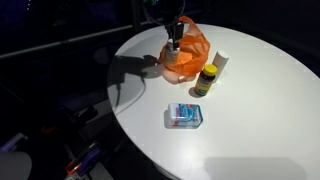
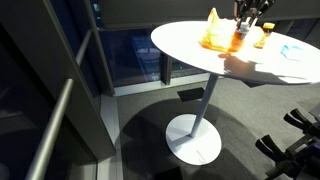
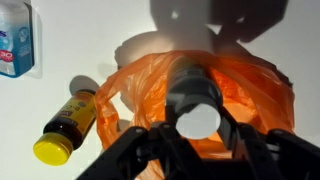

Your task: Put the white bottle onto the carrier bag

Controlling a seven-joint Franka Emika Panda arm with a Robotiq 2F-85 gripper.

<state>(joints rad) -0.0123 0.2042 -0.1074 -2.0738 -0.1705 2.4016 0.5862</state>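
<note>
The orange carrier bag lies crumpled at the far side of the round white table; it also shows in the other exterior view and fills the wrist view. My gripper hangs right over the bag and is shut on the white bottle, which stands upright between the fingers, its pale round end facing the wrist camera. The bottle's lower end is down at the bag. I cannot tell whether it rests on the plastic. In the exterior view from the floor, the gripper is above the bag.
A brown bottle with a yellow cap stands right beside the bag, seen lying left in the wrist view. A blue and white box lies nearer the table's front edge, also in the wrist view. A small white object lies beside the bag.
</note>
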